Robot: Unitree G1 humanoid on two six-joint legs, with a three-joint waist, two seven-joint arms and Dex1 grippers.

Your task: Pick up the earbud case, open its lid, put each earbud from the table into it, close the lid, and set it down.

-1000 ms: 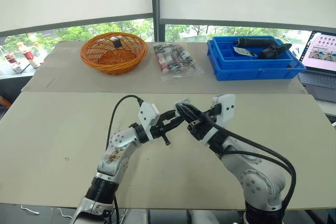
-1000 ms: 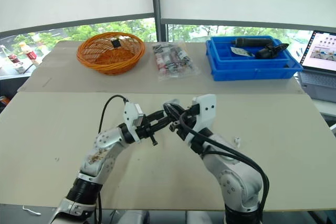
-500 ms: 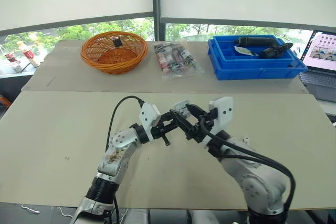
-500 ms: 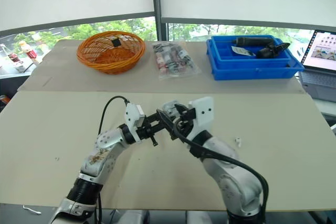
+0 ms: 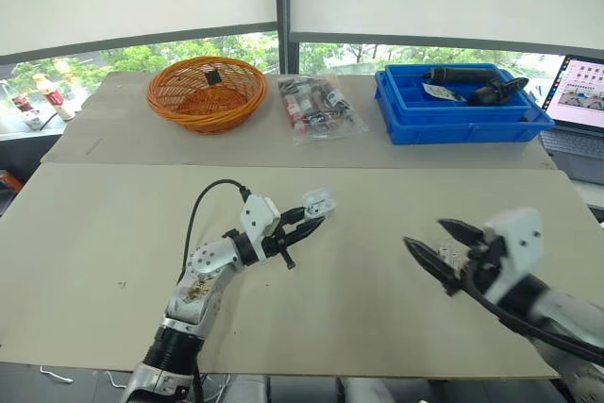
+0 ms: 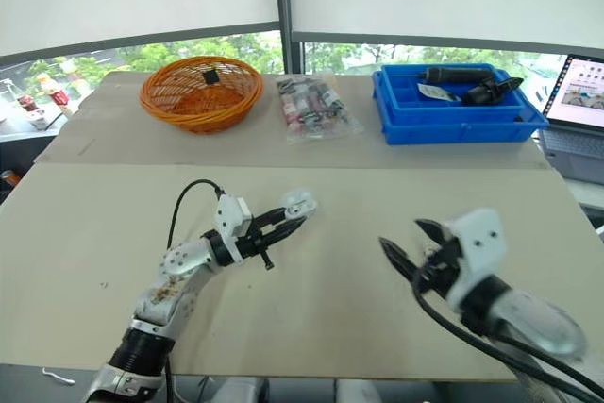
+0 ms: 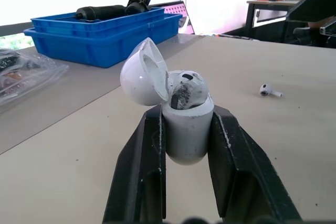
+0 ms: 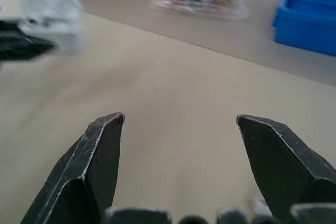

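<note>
The right tool point(image 5: 426, 234) has drawn back from the case point(image 7: 186, 129) to the robot's right and now hangs over the surface point(image 5: 104, 233), well apart from the left tool point(image 5: 310, 218). Its fingers stand wide apart and hold nothing. The left tool is clamped on the lower body of the case, holding it clear of the surface near the middle. The lid point(image 7: 137, 74) is tipped open to one side. One earbud point(image 7: 185, 90), smudged dark, sits in the case. A loose earbud point(image 7: 270, 90) lies on the surface beyond the case.
</note>
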